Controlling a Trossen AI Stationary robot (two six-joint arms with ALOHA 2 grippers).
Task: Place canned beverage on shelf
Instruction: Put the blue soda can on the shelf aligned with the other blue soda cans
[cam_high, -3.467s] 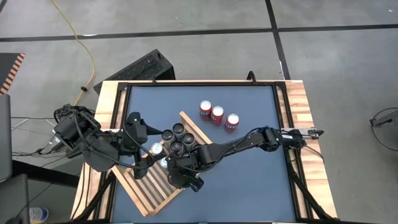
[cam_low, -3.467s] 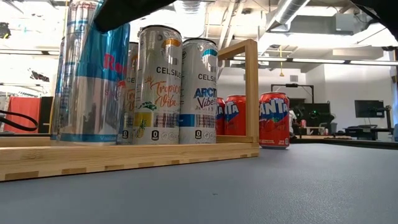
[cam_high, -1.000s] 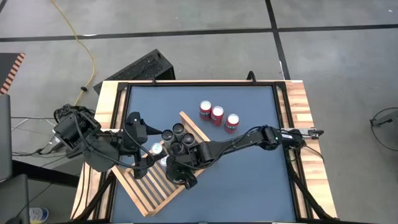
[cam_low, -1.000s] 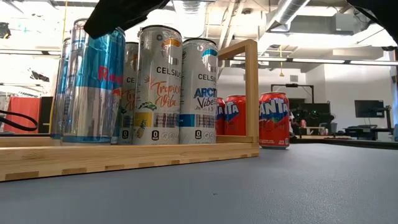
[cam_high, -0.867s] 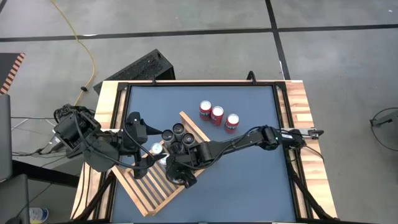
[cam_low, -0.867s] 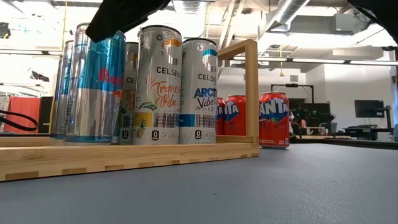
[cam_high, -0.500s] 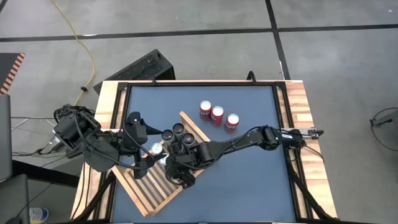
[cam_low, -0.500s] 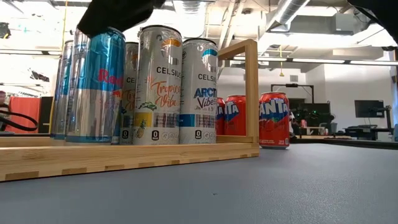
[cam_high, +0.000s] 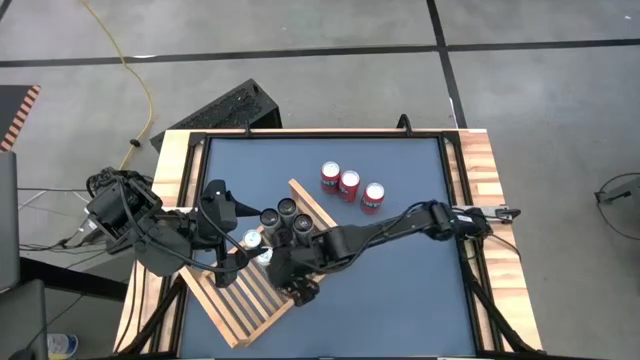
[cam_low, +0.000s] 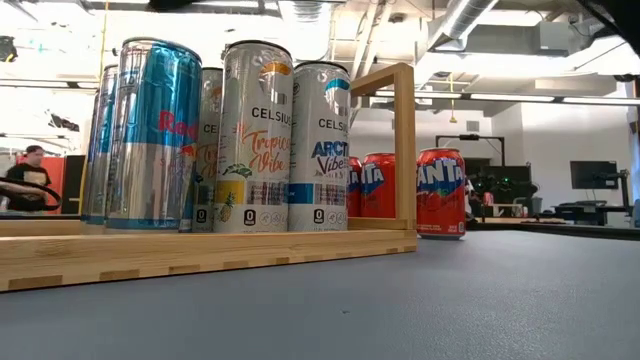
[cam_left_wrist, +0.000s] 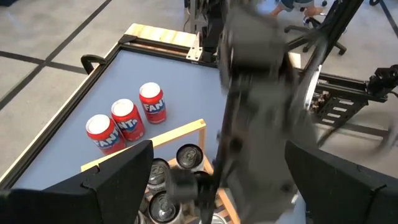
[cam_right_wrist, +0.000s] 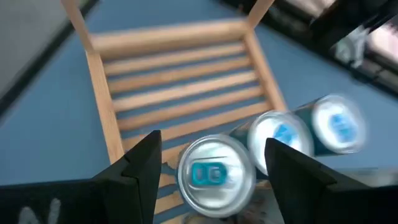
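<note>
- Red Bull can (cam_low: 150, 135) stands upright on the shelf (cam_high: 245, 300), directly below the right claw (cam_right_wrist: 208, 163), whose fingers are spread and clear of its lid.
- Step in hand, as I read it: retreat after release. Lift straight up; any sideways drift risks clipping the Celsius cans (cam_low: 285, 135) just beside it.
- Left claw (cam_left_wrist: 214, 180) is released too, parked beside the same cluster.
- Fanta cans (cam_high: 347, 186) wait on the counter (cam_high: 400, 300), beyond the shelf frame.

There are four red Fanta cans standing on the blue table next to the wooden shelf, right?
Not quite: there are three red Fanta cans, not four. The high view shows them standing in a row on the blue table beside the wooden shelf.
</note>
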